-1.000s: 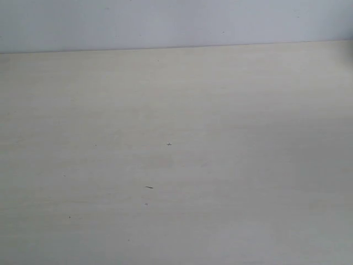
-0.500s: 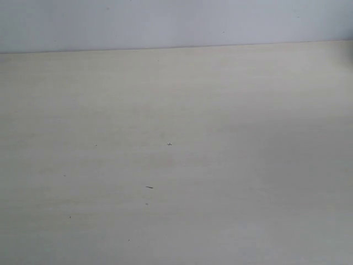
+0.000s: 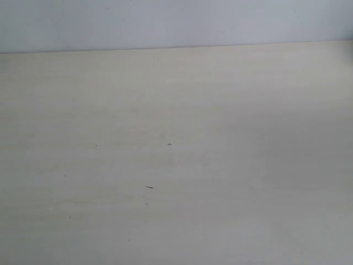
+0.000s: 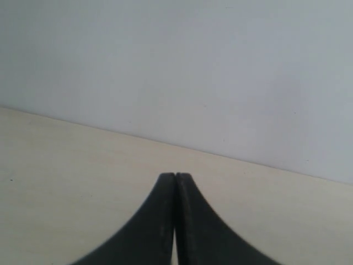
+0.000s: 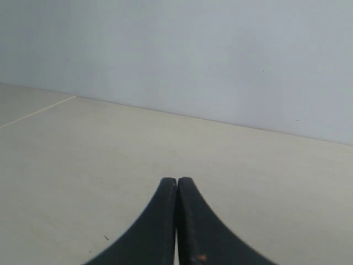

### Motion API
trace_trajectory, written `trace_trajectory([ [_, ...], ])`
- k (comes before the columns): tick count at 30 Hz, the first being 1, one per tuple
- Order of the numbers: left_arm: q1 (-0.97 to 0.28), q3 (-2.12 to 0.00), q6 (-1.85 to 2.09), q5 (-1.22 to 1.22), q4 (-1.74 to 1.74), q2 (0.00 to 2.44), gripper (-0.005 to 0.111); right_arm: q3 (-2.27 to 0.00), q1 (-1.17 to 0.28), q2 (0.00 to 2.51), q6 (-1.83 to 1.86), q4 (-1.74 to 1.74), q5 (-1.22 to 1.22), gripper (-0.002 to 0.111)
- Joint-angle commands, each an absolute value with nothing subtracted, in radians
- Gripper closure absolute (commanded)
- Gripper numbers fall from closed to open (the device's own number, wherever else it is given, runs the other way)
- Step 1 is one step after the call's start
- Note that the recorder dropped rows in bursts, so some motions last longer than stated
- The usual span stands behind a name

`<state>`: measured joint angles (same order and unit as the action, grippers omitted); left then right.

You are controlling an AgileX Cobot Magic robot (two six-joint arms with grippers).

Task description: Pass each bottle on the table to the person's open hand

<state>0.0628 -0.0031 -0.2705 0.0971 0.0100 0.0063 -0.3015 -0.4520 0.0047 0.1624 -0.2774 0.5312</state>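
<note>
Wide shot first, and it's all counter (image 3: 231, 165): pale beige with a faint grain, running back to a straight far edge where a plain light wall (image 3: 165, 22) rises. A few tiny marks dot the surface: a short dark dash (image 3: 149, 187) near the middle, a small cross-shaped speck (image 3: 169, 144) just beyond it, and fainter dots (image 3: 95, 145) off to the left. Over to the left wrist camera: the left jaws are black and curved, pressed flat together tip against tip with nothing pinched between them. They're held over the beige surface with the wall straight ahead. Right wrist camera, same story: the right jaws are pressed together along their whole inner line, gripping nothing, and there's a tiny orange fleck (image 5: 202, 257) low on one of them. Ahead of them the counter stretches to the wall. A thin pale seam (image 5: 38, 111) slants across the surface off to one side, and a small dark speck (image 5: 106, 238) sits close by the jaws. As for the bottles and the hand, none of the three views catches them, so I can't say where they are. The counter is the only task thing on show, and it fills the lower part of every view.
</note>
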Motion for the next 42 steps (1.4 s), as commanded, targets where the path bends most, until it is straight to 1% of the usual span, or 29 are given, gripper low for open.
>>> trace_trajectory([
  [1, 0.065, 0.0, -0.264, 0.096, 0.0, 0.0, 0.104, -0.296, -0.455, 0.0, 0.164, -0.277, 0.52, 0.108],
  [20, 0.065, 0.0, -0.264, 0.096, 0.0, 0.0, 0.104, -0.296, -0.455, 0.0, 0.164, -0.279, 0.52, 0.108],
  [24, 0.065, 0.0, -0.264, 0.096, 0.0, 0.0, 0.104, -0.296, -0.459, 0.0, 0.185, -0.267, 0.471, 0.108],
  [28, 0.065, 0.0, -0.264, 0.096, 0.0, 0.0, 0.104, -0.285, -0.454, 0.0, 0.244, -0.184, 0.432, 0.108],
  [31, 0.065, 0.0, -0.264, 0.096, 0.0, 0.0, 0.104, -0.224, -0.382, 0.0, 0.244, -0.116, 0.336, 0.108],
  [35, 0.065, 0.0, -0.264, 0.096, 0.0, 0.0, 0.104, -0.104, -0.219, 0.0, 0.222, -0.124, 0.049, 0.108],
  [37, 0.065, 0.0, -0.261, 0.096, 0.0, 0.0, 0.104, -0.053, -0.164, 0.0, 0.189, -0.139, -0.06, 0.108],
  [40, 0.065, 0.0, -0.261, 0.096, 0.0, 0.0, 0.104, 0.0, -0.109, 0.0, 0.18, -0.139, -0.111, 0.108],
  [42, 0.065, 0.0, -0.261, 0.096, 0.0, 0.0, 0.104, 0.0, -0.083, 0.0, 0.182, -0.139, -0.077, 0.108],
])
